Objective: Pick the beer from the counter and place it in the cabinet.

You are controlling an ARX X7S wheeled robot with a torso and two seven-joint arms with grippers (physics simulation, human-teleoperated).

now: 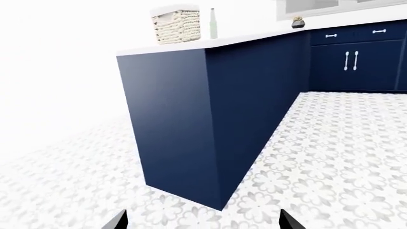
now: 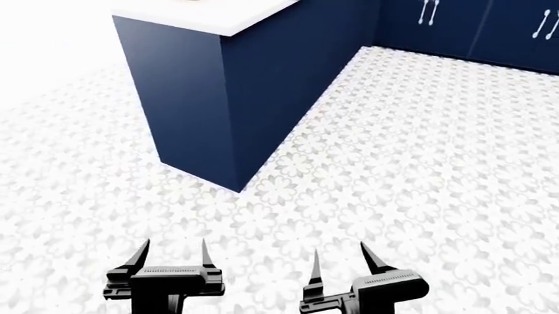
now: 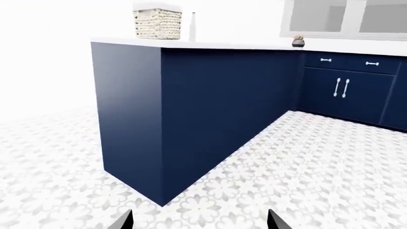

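On the counter (image 1: pixel 254 39): beer (image 1: pixel 214 24) upright beside woven basket (image 1: pixel 176 25)
Floor (image 2: pixel 393 163): white floral tiles
Left gripper (image 2: pixel 172 252): spread wide, empty
Right gripper (image 2: pixel 345 258): spread wide, empty

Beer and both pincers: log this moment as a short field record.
beer: upright on the counter, beside a woven basket
basket: near the counter's end
left pincer: open, holding nothing, low over the floor
right pincer: open, holding nothing, low over the floor
gap to beer: both pincers well short of the counter
far units: navy doors and drawers with white handles
task stage: beer not yet grasped
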